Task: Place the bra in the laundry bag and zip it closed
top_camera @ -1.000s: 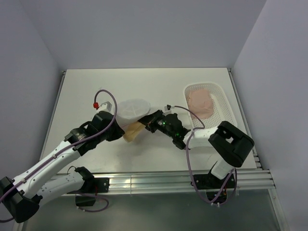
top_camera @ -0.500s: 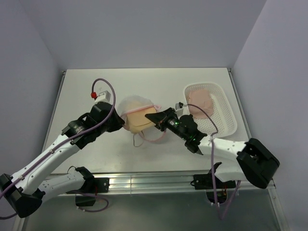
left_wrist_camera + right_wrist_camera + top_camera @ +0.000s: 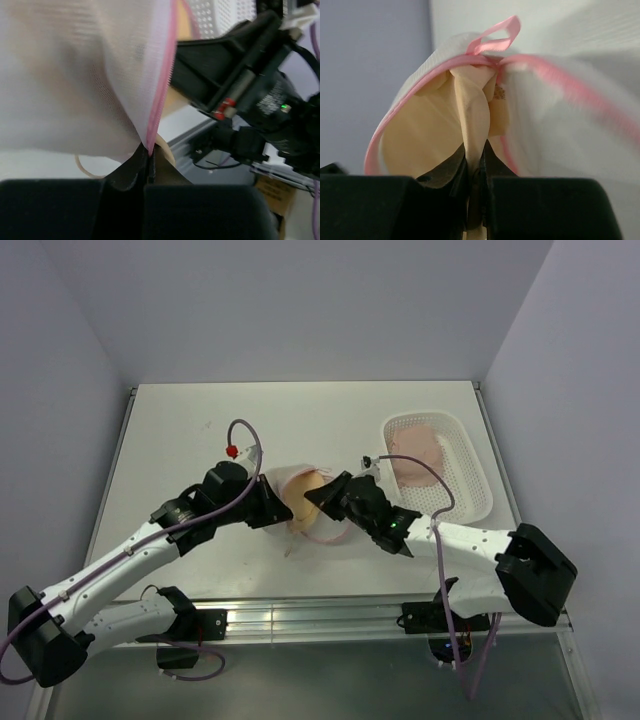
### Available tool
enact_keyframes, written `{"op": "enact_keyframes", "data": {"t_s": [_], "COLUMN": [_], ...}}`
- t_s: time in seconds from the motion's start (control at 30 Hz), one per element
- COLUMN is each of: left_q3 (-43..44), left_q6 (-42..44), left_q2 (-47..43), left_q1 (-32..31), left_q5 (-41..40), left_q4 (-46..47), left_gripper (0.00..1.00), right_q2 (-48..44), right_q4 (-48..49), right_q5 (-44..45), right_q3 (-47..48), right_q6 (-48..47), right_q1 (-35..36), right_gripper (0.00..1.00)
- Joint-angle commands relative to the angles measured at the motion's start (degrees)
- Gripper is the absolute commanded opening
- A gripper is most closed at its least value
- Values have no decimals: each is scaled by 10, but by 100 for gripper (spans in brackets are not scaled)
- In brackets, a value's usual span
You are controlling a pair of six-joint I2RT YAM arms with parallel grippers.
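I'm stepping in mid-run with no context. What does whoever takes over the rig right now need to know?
Left gripper: shut on the laundry bag at its pink zipper rim, holding the mouth up.
Right gripper: shut on a fold of the bra at the bag's open mouth.
Done: bra partly inside the bag, mid-table.
Left: push the rest in, release the bra, zip the bag closed.
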Motion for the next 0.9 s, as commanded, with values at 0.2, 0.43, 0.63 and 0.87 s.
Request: {"op": "enact_keyframes", "data": {"t_s": [0.2, 0.43, 0.63, 0.87], "left_q3": [-97, -70, -102, -124], "left_q6": [-79, -59, -63, -69], "left_q2": [20, 15, 24, 19], "left_q1": [-28, -51, -51, -50], "left_q5": [157, 167, 152, 144], "left_q4": [210, 217, 222, 332], "left_gripper": [0, 0, 0, 0], "right_q2": [86, 173, 133, 146], "right_q4": [-145, -257, -319, -365], "right_q5": [162, 223, 243, 255], "right_q3": [110, 190, 223, 259], "right_q6": [-80, -72, -79, -94], "right_q1": [43, 50, 47, 60], "right_gripper": [0, 0, 0, 0]}}
